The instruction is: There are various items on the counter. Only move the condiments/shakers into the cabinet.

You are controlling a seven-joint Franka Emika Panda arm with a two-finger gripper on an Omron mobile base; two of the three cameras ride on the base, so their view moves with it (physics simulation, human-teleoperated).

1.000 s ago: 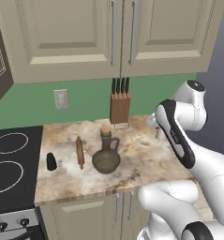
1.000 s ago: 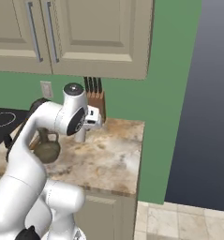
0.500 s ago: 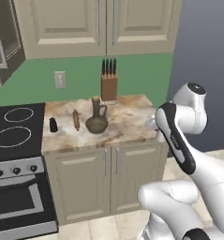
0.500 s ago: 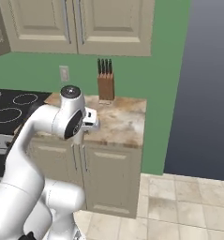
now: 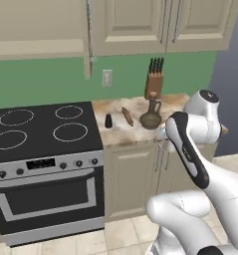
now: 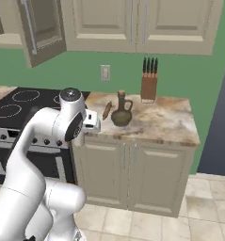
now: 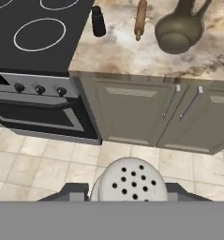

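A: Left base view? 
B: Black shaker [image 5: 108,121], rolling pin [image 5: 127,116] and olive jug [image 5: 151,115] on the bench [image 5: 135,130].

A: Right base view? 
B: Cabinet [image 6: 40,29] door ajar.

A: Hand view? 
B: The jaws hold the pale grey shaker [image 7: 130,182].

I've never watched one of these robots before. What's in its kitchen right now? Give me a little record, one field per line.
gripper: shut on the pale grey shaker, held out over the floor in front of the cupboards
counter: holds the black shaker, rolling pin, olive jug and knife block
black shaker: nearest the stovetop
cabinet: door swung open, above the stovetop
shakers inside cabinet: none visible
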